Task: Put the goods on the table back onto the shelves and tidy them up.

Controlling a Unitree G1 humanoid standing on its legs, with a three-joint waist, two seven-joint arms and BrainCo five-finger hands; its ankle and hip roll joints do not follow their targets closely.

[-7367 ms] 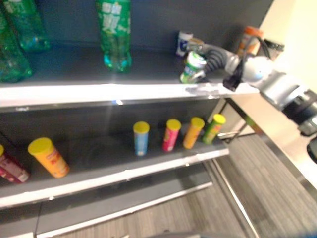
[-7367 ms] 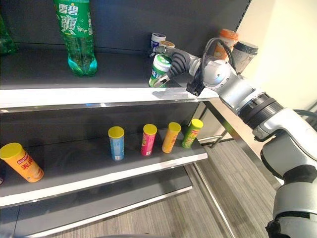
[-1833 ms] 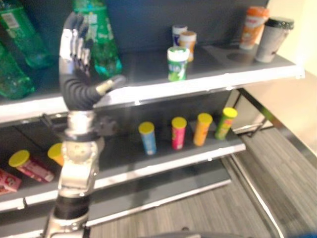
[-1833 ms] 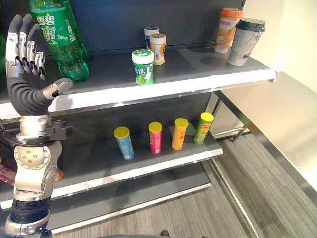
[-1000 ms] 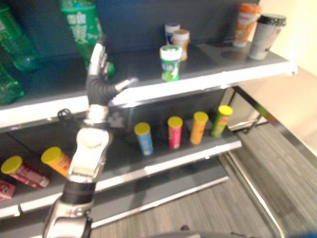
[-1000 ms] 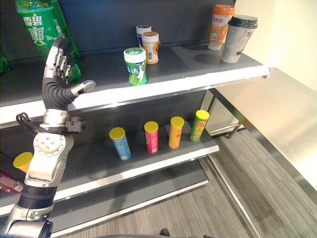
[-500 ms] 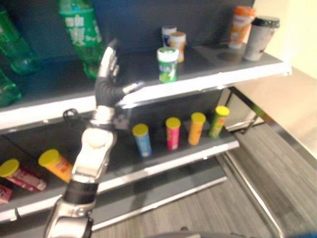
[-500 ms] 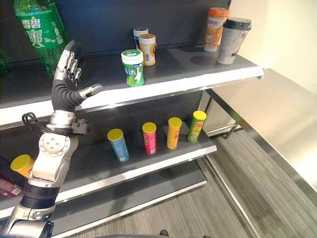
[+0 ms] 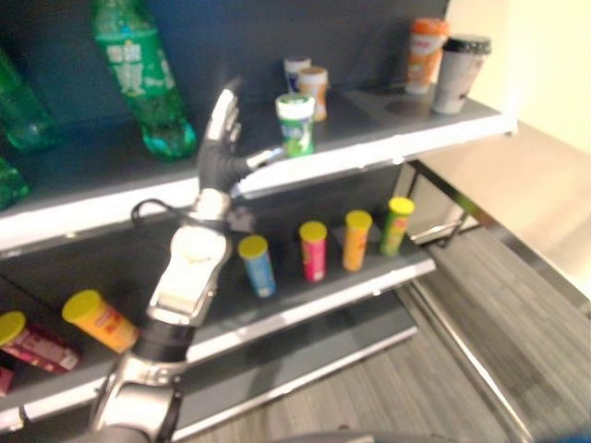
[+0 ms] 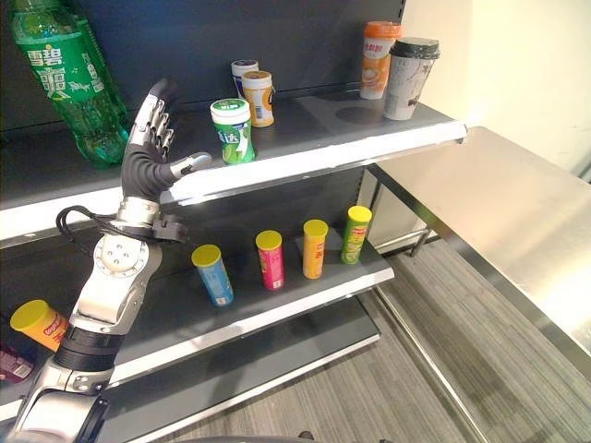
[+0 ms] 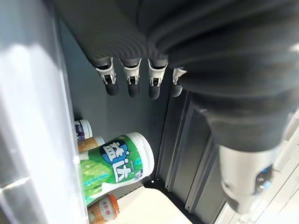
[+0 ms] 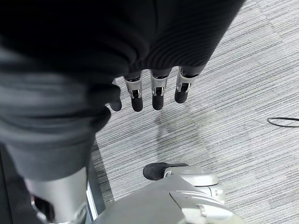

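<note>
Left hand (image 10: 146, 168) spread, empty, beside green-labelled gum jar (image 10: 232, 130); right hand (image 12: 140, 70) relaxed, empty.

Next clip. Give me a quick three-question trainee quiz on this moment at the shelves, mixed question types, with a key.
1. True or false: the robot's left hand is closed around the green-labelled white-capped jar on the upper grey shelf.
2. Which stands nearest the right end of that upper shelf?
A. large green plastic soda bottle
B. grey paper cup with black lid
C. blue tube with yellow cap
3. Fill in: the four upright yellow-capped tubes in a row stand on the ______ shelf.

Key
1. False: the fingers are straight and the hand is apart from the jar, to its left.
2. B
3. Lower
</note>
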